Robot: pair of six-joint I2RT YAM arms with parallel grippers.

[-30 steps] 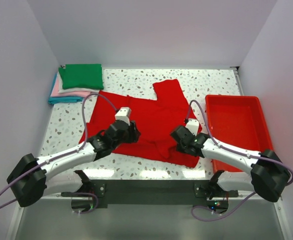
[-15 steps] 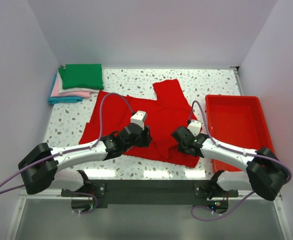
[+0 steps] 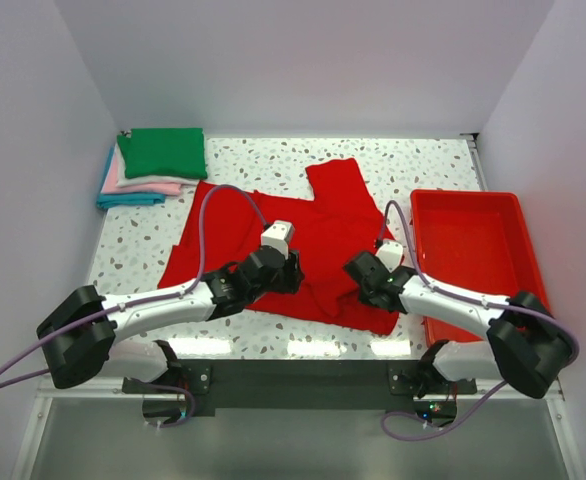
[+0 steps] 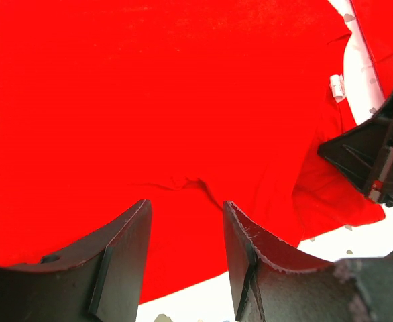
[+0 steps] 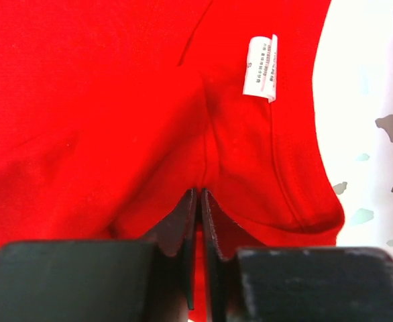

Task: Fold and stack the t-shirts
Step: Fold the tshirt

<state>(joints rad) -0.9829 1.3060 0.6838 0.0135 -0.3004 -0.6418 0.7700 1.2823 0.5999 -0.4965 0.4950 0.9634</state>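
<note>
Both arms reach low over the red t-shirt [image 3: 323, 215] spread on the table [image 3: 273, 160]. The left gripper [image 4: 184, 204] has its fingers spread over the cloth, and the right gripper [image 5: 200, 194] has its fingers pressed together, pinching a ridge of shirt. The red tray [image 3: 465, 196] sits just right of the shirt. You cannot read the white tag [image 5: 260, 66] beside the pinch, as its print is too small.

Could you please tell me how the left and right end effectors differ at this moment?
The left end effector has its jaws apart, gripping nothing; the right end effector is shut, pinching a fold of the red shirt. Cloth lies mostly flat under the left, but rises in a ridge at the right. Both are low over the same shirt.
</note>
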